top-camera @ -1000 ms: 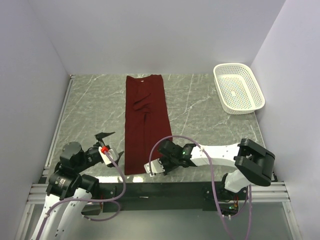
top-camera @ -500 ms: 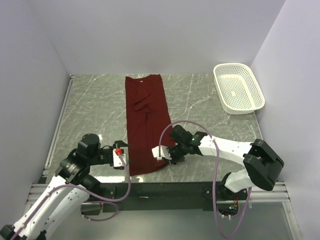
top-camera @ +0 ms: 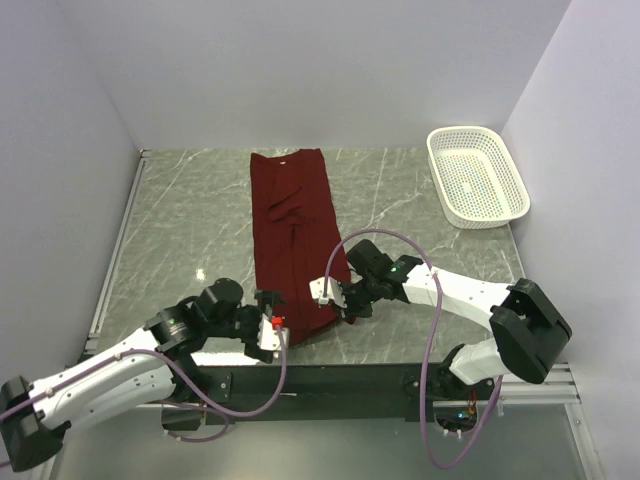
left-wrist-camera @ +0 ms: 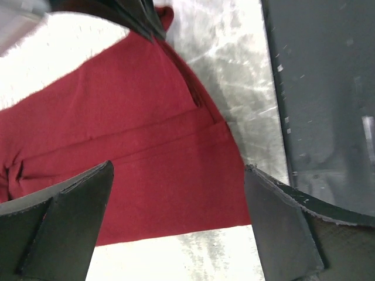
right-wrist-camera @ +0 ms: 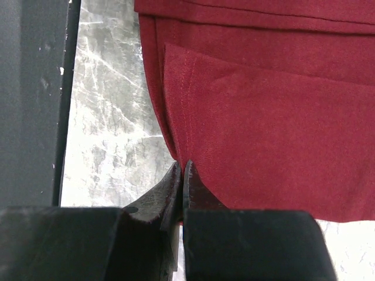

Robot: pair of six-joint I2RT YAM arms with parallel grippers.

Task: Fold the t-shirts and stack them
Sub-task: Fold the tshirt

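- Maroon t-shirt: laid flat on the grey marbled table as a long narrow strip, collar end at the far edge, hem end nearest the arm bases. A few creases are seen in its far half. Any neck label is too small to be made out.
- Left gripper: held just above the strip's near left corner, which is partly covered by it in the top view. In the left wrist view the jaws are spread wide, with red cloth and a strip of bare table seen between them. Nothing is held.
- Right gripper: set at the strip's right edge, near the hem end. In the right wrist view the jaws are pressed together at the edge of a folded layer. Whether any cloth is caught between them cannot be told.
- Both wrist views: only the hem end is shown; the rest is cut off.
- White perforated basket: at the far right corner, well apart from the t-shirt.
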